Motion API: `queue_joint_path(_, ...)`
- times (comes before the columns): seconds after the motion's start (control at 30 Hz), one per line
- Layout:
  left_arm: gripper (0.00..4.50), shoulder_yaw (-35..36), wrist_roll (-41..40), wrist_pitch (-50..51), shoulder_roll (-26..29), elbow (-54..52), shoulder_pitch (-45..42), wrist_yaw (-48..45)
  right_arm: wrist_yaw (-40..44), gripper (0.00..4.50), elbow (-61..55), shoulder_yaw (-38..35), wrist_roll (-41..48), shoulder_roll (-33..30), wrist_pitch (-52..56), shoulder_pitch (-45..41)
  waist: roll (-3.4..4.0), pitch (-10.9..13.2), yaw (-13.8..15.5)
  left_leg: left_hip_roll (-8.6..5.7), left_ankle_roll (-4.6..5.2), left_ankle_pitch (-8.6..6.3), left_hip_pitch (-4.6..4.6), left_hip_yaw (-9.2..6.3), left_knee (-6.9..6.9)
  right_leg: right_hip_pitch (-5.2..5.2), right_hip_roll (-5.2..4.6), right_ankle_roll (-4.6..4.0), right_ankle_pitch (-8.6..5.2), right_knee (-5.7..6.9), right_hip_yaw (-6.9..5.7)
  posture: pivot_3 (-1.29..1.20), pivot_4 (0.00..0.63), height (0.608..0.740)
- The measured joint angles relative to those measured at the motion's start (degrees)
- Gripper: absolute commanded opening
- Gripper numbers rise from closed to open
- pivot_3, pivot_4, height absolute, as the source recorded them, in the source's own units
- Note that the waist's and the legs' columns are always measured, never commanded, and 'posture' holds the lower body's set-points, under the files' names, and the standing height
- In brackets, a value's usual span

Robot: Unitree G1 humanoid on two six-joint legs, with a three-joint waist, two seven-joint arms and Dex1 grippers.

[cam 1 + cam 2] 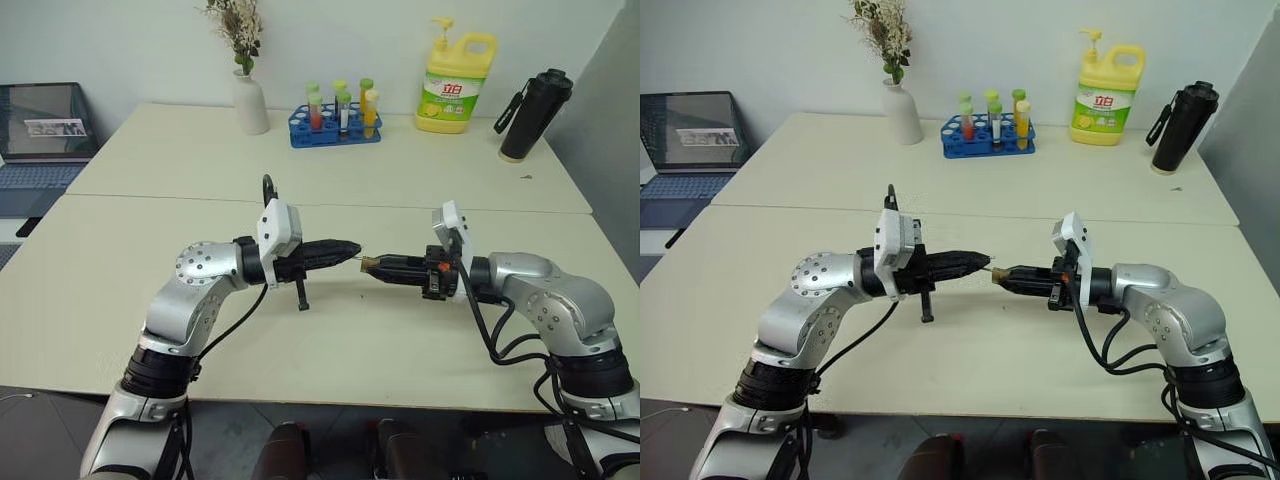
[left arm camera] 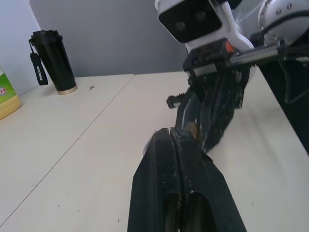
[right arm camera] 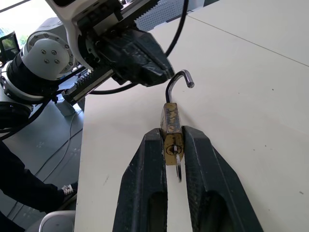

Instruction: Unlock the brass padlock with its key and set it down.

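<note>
My right gripper (image 3: 172,133) is shut on the brass padlock (image 3: 171,121), holding it level above the table (image 1: 330,340). The padlock's silver shackle (image 3: 175,82) stands open, its free end hooked out into the air. The key (image 3: 177,166) sits in the keyhole on the padlock's end face, between my fingers (image 3: 145,183). My left gripper (image 1: 352,250) is shut and points at the right gripper (image 1: 368,265), tip to tip. Its tips (image 3: 157,72) lie right beside the shackle's bend. Whether they touch it I cannot tell.
At the back of the far table stand a white vase with dried flowers (image 1: 250,100), a blue rack of test tubes (image 1: 335,125), a yellow detergent bottle (image 1: 455,85) and a black flask (image 1: 530,115). A laptop (image 1: 45,130) sits off to the left.
</note>
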Motion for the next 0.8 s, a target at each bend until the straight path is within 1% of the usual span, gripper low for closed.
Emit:
queue_joint_path(0.03, 0.00, 0.41, 0.24, -0.59, 0.82, -0.38, 0.64, -0.21, -0.03, 0.15, 0.02, 0.01, -0.01, 0.00, 0.01, 0.12, 0.00, 0.00, 0.00, 0.01, 0.00, 0.00, -0.01, -0.01, 0.00, 0.00, 0.00, -0.01, 0.00, 0.00, -0.01, 0.00, 0.150, 0.740)
queue_joint_path(0.13, 0.58, 0.87, 4.32, -6.99, 5.73, -0.36, 3.34, -2.05, -0.08, 0.15, 0.09, -0.01, 0.01, -0.24, 0.23, 0.19, 0.01, 0.01, -0.05, 0.00, 0.00, 0.00, 0.01, 0.02, -0.03, -0.04, 0.01, -0.03, -0.02, 0.01, 0.01, 0.00, 0.150, 0.740)
queue_joint_path(0.2, 1.15, 1.18, 6.96, -11.28, 9.43, -0.08, 7.10, -4.20, -0.11, 0.15, 0.26, -0.04, 0.08, -0.67, 1.12, 0.27, 0.03, 0.02, -0.14, 0.03, 0.00, 0.00, 0.02, 0.06, -0.07, -0.06, 0.00, -0.06, -0.03, 0.00, 0.04, 0.00, 0.150, 0.740)
queue_joint_path(0.23, 1.59, 1.12, 8.22, -13.58, 11.21, -0.03, 10.03, -5.70, -0.15, 0.15, 0.62, -0.04, 0.13, -0.87, 2.27, 0.29, 0.04, 0.02, -0.18, 0.06, 0.00, 0.00, 0.00, 0.08, -0.07, -0.09, -0.05, -0.08, -0.04, 0.00, 0.05, 0.00, 0.150, 0.740)
queue_joint_path(0.27, 1.86, 0.93, 8.81, -14.37, 11.67, 0.10, 11.23, -6.43, -0.20, 0.15, 0.89, -0.05, 0.13, -1.09, 2.89, 0.33, 0.05, 0.03, -0.15, 0.05, 0.00, 0.00, -0.02, 0.07, -0.07, -0.12, -0.13, -0.09, -0.05, 0.00, 0.03, 0.00, 0.150, 0.740)
queue_joint_path(0.4, 3.20, 0.61, 9.54, -17.17, 12.84, -1.04, 14.12, -7.75, -0.43, 0.15, 1.87, 0.33, 0.86, -1.10, 6.86, 0.03, 0.05, 0.04, 0.38, 0.02, 0.00, 0.00, -0.15, 0.07, -0.03, -0.24, -0.17, -0.08, -0.04, 0.01, 0.02, 0.00, 0.150, 0.740)
queue_joint_path(0.5, 4.23, 1.03, 9.54, -17.29, 13.86, -2.39, 16.14, -7.69, -0.51, 0.15, 2.41, 1.63, 1.43, -1.13, 10.76, -0.20, 0.05, 0.04, 0.28, 0.05, 0.00, 0.00, -0.17, 0.12, -0.04, -0.29, -0.17, -0.08, -0.04, 0.01, 0.06, 0.00, 0.150, 0.740)
queue_joint_path(0.53, 4.50, 1.07, 9.54, -17.27, 14.17, -3.19, 16.75, -7.56, -0.58, 0.15, 2.48, 2.34, 1.64, -1.10, 12.37, -0.21, 0.05, 0.04, 0.24, 0.07, 0.00, 0.00, -0.17, 0.12, -0.04, -0.31, -0.18, -0.08, -0.04, 0.01, 0.07, 0.00, 0.150, 0.740)
queue_joint_path(0.73, 4.50, 1.17, 10.69, -17.66, 14.16, -5.47, 17.60, -5.86, -3.09, 0.15, 4.59, 5.15, 1.61, 0.65, 16.98, -0.21, 0.05, 0.04, 0.19, 0.09, 0.00, 0.00, -0.19, 0.11, -0.05, -0.34, -0.16, -0.08, -0.04, 0.03, 0.05, 0.00, 0.150, 0.740)
queue_joint_path(0.8, 4.50, 1.17, 11.07, -17.69, 14.12, -5.58, 18.02, -5.18, -4.46, 0.15, 6.54, 5.56, 0.75, 2.26, 17.58, -1.10, 0.05, 0.04, 0.12, 0.09, 0.00, 0.00, -0.18, 0.12, -0.04, -0.34, -0.14, -0.08, -0.04, 0.04, 0.05, 0.00, 0.150, 0.740)
